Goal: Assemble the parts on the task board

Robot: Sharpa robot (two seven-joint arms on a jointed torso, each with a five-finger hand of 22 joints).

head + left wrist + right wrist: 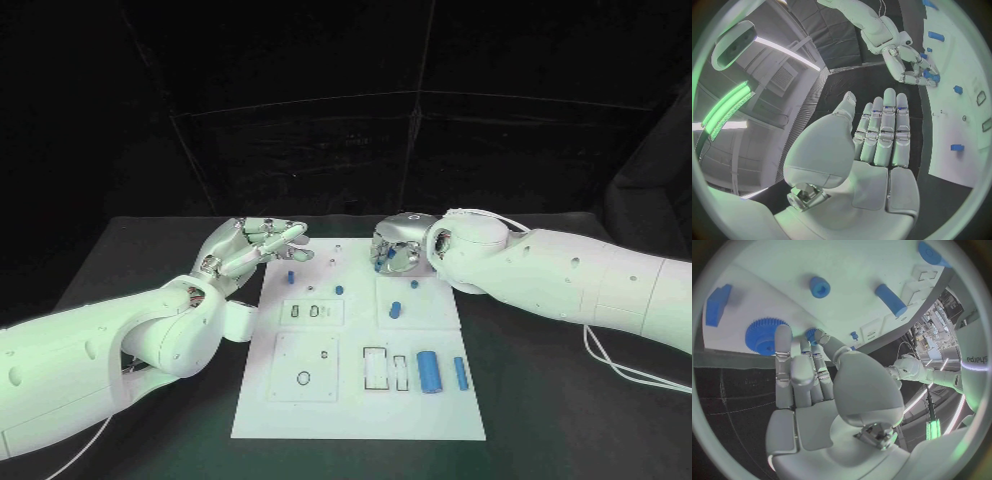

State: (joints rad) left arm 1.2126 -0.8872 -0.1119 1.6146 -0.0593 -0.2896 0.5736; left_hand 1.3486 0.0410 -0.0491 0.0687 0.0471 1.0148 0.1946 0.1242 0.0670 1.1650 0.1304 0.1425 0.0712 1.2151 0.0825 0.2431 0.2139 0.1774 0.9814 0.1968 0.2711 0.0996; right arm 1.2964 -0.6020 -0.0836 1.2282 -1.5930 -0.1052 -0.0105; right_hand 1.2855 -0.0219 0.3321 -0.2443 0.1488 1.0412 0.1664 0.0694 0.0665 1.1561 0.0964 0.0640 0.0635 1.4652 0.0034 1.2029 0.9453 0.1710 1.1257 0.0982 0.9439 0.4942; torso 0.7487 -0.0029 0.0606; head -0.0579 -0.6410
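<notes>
Left hand: fingers straight and close together, holds nothing, hovers at far-left edge of task board.

Task board: white plate at centre of surface. Blue parts lie on it: small peg far left, long cylinder near right.

Right hand: over far edge of board, fingertips at blue gear. Grip state: cannot tell.

Step judged: gear pickup. Close fingers evenly around rim, lift straight, avoid nudging neighbouring parts.

Legible writing: "sharpa" on robot body, right wrist view.

You can read one word: "Sharpa", printed dark on the white body seen in the right wrist view. Nothing else legible.
</notes>
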